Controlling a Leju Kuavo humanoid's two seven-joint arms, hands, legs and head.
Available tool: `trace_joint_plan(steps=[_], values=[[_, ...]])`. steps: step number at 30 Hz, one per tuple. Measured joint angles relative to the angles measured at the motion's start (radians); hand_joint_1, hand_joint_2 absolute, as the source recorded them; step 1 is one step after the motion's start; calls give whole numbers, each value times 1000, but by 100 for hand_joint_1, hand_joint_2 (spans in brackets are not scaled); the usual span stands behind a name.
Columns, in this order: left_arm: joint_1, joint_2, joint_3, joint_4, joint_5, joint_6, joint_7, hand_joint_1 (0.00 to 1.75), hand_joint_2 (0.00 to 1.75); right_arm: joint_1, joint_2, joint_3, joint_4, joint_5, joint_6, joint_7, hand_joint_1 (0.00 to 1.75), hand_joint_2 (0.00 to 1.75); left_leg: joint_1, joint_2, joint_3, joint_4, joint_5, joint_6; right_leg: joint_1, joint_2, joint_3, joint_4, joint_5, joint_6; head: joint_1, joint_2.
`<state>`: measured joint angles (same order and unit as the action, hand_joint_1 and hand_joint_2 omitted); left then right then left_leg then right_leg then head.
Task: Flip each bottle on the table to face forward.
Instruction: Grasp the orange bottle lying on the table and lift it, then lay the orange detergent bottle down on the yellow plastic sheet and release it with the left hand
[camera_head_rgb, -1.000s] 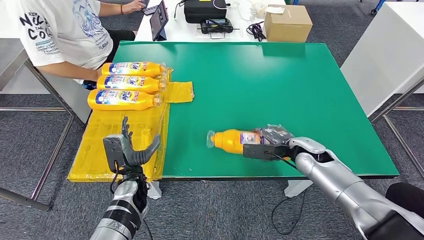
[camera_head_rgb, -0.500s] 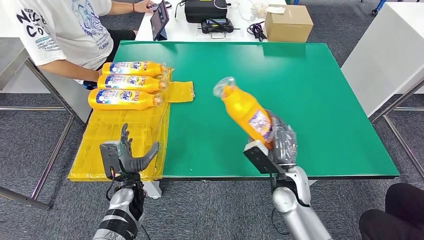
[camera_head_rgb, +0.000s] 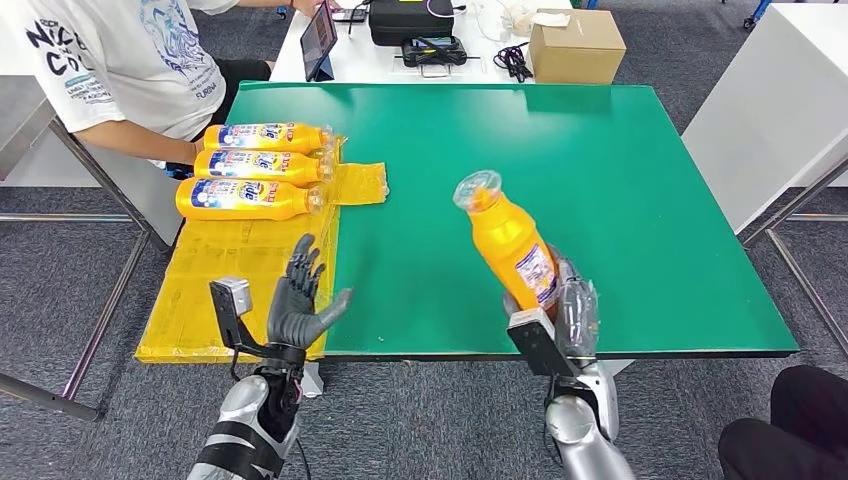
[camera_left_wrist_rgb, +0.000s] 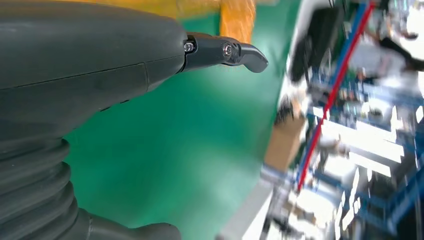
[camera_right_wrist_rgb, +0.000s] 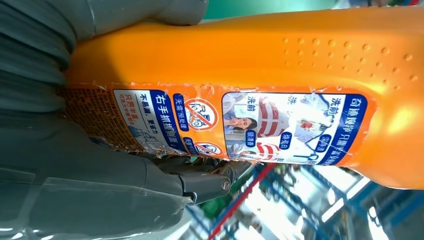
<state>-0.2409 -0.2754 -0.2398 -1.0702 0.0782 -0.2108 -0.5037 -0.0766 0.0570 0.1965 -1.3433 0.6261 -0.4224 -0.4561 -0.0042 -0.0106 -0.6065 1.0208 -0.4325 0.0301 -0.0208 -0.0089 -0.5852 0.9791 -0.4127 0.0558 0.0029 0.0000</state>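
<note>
The right hand (camera_head_rgb: 562, 305) has its fingers clamped on an orange bottle (camera_head_rgb: 509, 243) with a Chinese back label, held above the green counter (camera_head_rgb: 620, 180), cap up and tilted away leftward, while the left hand's (camera_head_rgb: 298, 300) fingers are spread

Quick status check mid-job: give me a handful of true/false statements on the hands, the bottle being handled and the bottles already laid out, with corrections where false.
1. The right hand holds an orange bottle lifted off the green table. True.
2. That bottle's cap points toward the robot. False: the cap end tilts up and away, with the base in the hand.
3. The left hand holds a bottle. False: it is empty, with its fingers spread.
4. Three orange bottles lie side by side on the yellow sheet. True.
5. A cardboard box sits on the green table. False: it stands on the white table beyond.
</note>
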Motion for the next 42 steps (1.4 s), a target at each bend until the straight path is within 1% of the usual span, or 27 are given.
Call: trace_joint_plan(steps=[3,7,11,18,28,34,38,42], values=[[4,7,-36,-18,-6,-55,-5,0,175,0,26,3,55,-2,32,-31,175,175,0,0,0,0,0,0,0,0,0,0,0,0,0,0],[7,18,-84,-43,-30,-97,-11,0,175,-5,71,24,140,-8,65,-60,175,175,0,0,0,0,0,0,0,0,0,0,0,0,0,0],[7,24,-117,-51,-44,-113,-13,0,175,-21,111,57,195,-17,81,-63,175,175,0,0,0,0,0,0,0,0,0,0,0,0,0,0],[5,32,-155,-52,-77,-134,-26,0,175,-76,151,120,258,-2,96,-47,175,175,0,0,0,0,0,0,0,0,0,0,0,0,0,0],[4,41,-176,-51,-103,-147,-33,0,175,-104,166,164,301,15,87,-42,175,175,0,0,0,0,0,0,0,0,0,0,0,0,0,0],[-7,48,-180,-32,-99,-164,-42,0,175,-128,173,214,322,68,60,-16,175,175,0,0,0,0,0,0,0,0,0,0,0,0,0,0],[-13,48,-170,-11,-59,-193,-33,0,175,-146,176,255,352,134,27,12,175,175,0,1,0,0,0,0,0,1,0,0,0,0,0,0],[-20,48,-164,12,-47,-202,-22,0,175,-156,181,301,383,166,9,15,175,175,0,1,0,0,0,0,0,1,-1,0,0,0,0,0]])
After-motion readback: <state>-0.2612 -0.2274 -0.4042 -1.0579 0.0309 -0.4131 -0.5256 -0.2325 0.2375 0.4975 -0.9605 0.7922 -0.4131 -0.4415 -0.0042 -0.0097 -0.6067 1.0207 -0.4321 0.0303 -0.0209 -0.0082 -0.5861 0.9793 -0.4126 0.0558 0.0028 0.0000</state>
